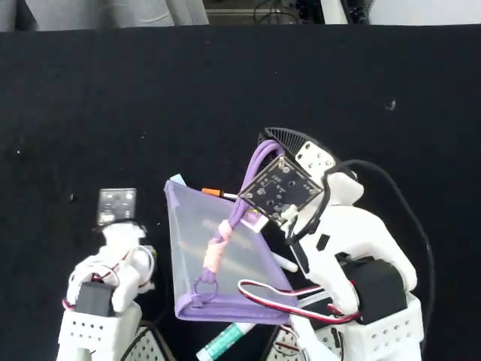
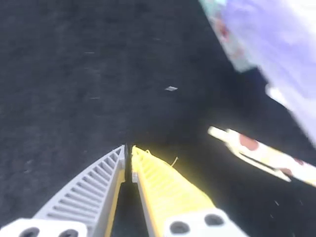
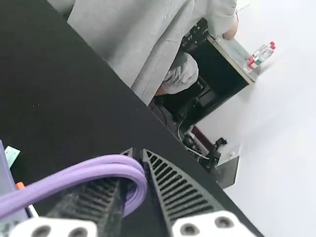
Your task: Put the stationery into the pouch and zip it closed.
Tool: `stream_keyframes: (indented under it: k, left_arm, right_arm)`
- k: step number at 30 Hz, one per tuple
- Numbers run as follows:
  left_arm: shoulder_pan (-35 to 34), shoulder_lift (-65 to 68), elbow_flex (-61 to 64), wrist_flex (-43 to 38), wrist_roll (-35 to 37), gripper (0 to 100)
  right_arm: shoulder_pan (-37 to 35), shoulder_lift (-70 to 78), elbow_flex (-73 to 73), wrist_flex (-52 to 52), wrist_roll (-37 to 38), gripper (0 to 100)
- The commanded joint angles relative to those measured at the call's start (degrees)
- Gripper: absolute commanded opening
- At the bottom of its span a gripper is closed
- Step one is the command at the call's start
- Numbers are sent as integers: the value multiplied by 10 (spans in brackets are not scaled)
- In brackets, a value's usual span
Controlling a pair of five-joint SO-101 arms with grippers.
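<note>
A translucent purple pouch [image 1: 218,256] lies tilted in the middle of the black table, its corner lifted by its purple strap [image 1: 252,180]. My right gripper [image 1: 274,143] is shut on that strap, which loops between its fingers [image 3: 74,180] in the right wrist view. An orange-tipped pen [image 1: 214,193] shows at the pouch's upper edge. A white pen [image 1: 284,262] pokes out on its right side, and a green-and-white marker [image 1: 224,342] lies under its bottom edge. My left gripper [image 2: 129,157] is shut and empty above bare table, with the pouch [image 2: 281,49] and a white pen [image 2: 266,155] off to one side.
The left arm [image 1: 105,271] sits folded at the table's near left corner, the right arm's base [image 1: 368,301] at the near right. A pale label [image 1: 177,180] peeks out at the pouch's top corner. Black table [image 1: 113,113] stretches behind and to the left of the pouch.
</note>
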Motion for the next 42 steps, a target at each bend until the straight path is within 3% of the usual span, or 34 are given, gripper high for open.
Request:
stream_keyframes:
  k: [1, 20, 29, 32, 39, 42]
  left_arm:
    - [54, -2, 14, -7, 2, 32]
    - [70, -2, -91, 18, 0, 33]
    - [-95, -2, -233, 13, 0, 33]
    - [-116, -2, -307, 13, 1, 33]
    - [-30, -3, -431, 18, 1, 33]
    - [20, -4, -465, 67, -1, 34]
  right_arm:
    - [13, -11, -6, 15, 15, 11]
    - [56, -11, -7, 15, 36, 11]
    - [56, -11, -7, 14, 36, 11]
    - [56, -11, -7, 14, 36, 11]
    - [57, -8, -16, 14, 36, 11]
    - [57, -9, -16, 14, 36, 11]
